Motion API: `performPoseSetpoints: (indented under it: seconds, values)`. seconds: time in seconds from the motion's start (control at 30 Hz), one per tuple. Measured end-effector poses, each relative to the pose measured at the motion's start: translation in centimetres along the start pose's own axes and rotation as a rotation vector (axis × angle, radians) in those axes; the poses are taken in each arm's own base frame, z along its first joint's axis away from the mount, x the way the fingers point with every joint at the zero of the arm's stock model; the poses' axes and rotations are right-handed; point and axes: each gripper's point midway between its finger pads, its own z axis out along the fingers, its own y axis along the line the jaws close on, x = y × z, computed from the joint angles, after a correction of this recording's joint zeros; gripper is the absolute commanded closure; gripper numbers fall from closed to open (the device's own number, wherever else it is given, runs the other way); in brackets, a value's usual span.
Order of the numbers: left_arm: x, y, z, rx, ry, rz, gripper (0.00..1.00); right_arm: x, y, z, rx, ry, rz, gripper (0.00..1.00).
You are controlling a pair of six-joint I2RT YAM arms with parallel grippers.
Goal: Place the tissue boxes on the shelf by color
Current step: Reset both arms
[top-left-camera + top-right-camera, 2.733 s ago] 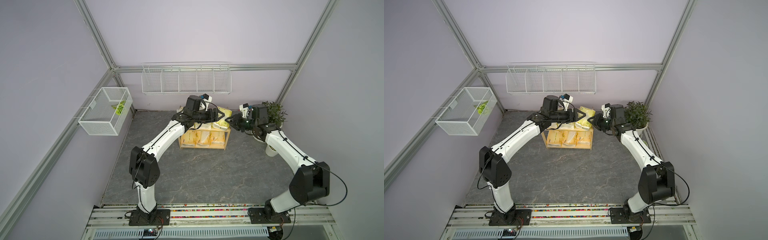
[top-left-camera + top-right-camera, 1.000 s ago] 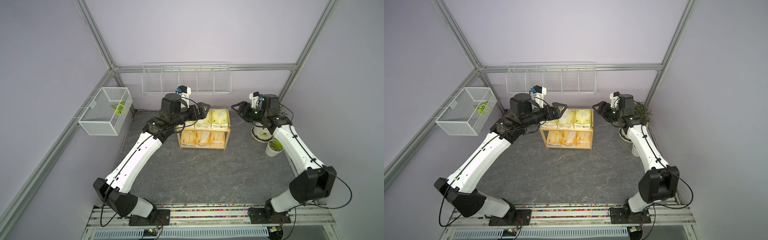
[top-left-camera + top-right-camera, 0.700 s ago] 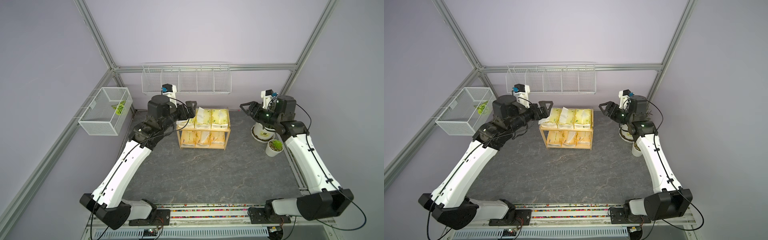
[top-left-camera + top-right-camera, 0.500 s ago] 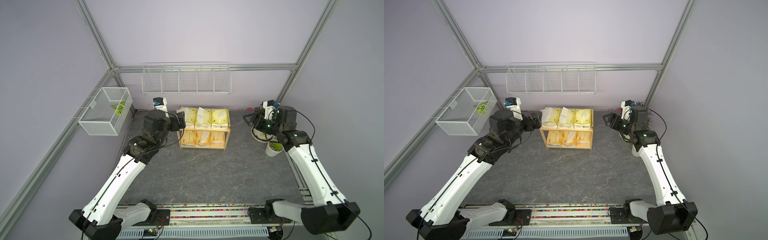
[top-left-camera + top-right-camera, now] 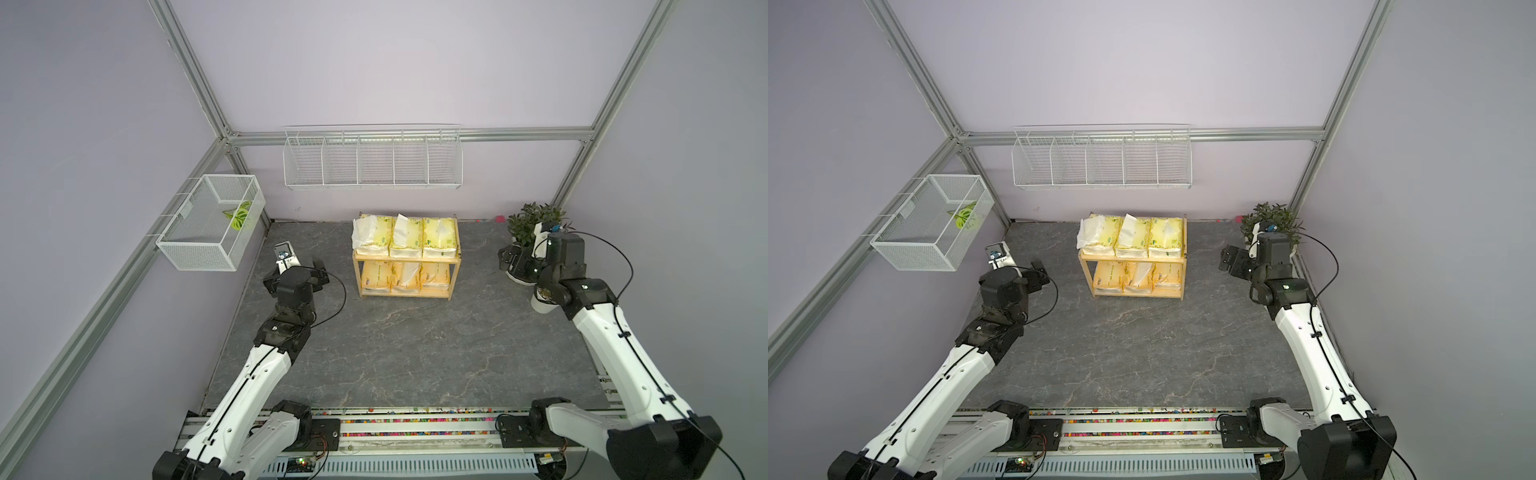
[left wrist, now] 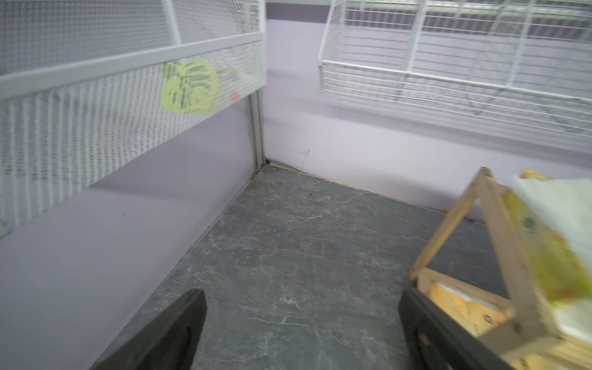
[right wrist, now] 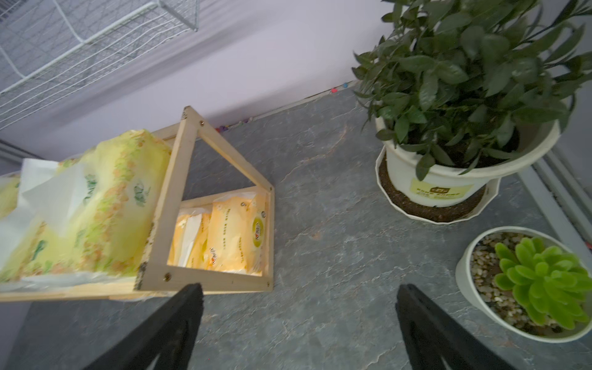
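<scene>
The wooden shelf [image 5: 406, 260] [image 5: 1131, 261] stands at the back of the mat. Three pale yellow-green tissue boxes [image 5: 407, 237] lie side by side on its top tier, two with white tissue sticking out. Three orange-yellow tissue boxes [image 5: 405, 276] fill the lower tier. My left gripper [image 5: 296, 272] [image 6: 301, 320] hangs open and empty to the left of the shelf. To the right of the shelf, my right gripper [image 5: 513, 261] [image 7: 299, 307] is open and empty too. The right wrist view shows the shelf's end frame [image 7: 173, 198] with a pale box [image 7: 96, 205] above an orange one [image 7: 237, 237].
A white mesh basket [image 5: 208, 224] with a green leaf hangs on the left wall. A white wire rack [image 5: 372, 160] is on the back wall. A potted plant [image 7: 464, 80] and a small succulent pot [image 7: 541, 282] stand close by my right gripper.
Both arms have drawn back from the shelf, left arm leftward and toward the front, right arm to the right. The right gripper has opened wider. The right-hand pale tissue box on the top tier, tilted before, now sits straight in the row.
</scene>
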Motion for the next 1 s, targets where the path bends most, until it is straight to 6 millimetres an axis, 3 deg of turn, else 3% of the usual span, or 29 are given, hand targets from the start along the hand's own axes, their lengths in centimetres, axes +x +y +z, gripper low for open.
performPoseSetpoints:
  seconds: [0.13, 0.33, 0.57, 0.73, 0.83, 1.0]
  values:
    - [1.1, 2.6, 1.1, -0.06, -0.023, -0.047, 0.0, 1.9, -2.1, 1.7, 0.064, -0.049, -0.053, 0.01]
    - [3.5, 3.2, 2.1, -0.035, -0.051, 0.007, 0.0, 5.9, -5.7, 4.1, 0.177, -0.072, -0.141, 0.01]
    - [8.8, 4.9, 3.0, 0.001, 0.001, 0.052, 0.0, 9.4, -8.8, 6.2, 0.275, -0.086, -0.202, 0.01]
    - [12.3, 4.6, 3.0, 0.059, 0.053, 0.062, 0.0, 12.8, -10.2, 8.4, 0.286, -0.058, -0.22, 0.01]
    - [12.9, 3.8, 3.4, 0.099, 0.06, 0.054, 0.0, 13.5, -10.1, 9.3, 0.274, -0.043, -0.238, 0.01]
    - [13.8, 3.1, 4.4, 0.134, 0.07, 0.045, 0.0, 11.7, -9.3, 9.5, 0.25, -0.098, -0.242, 0.01]
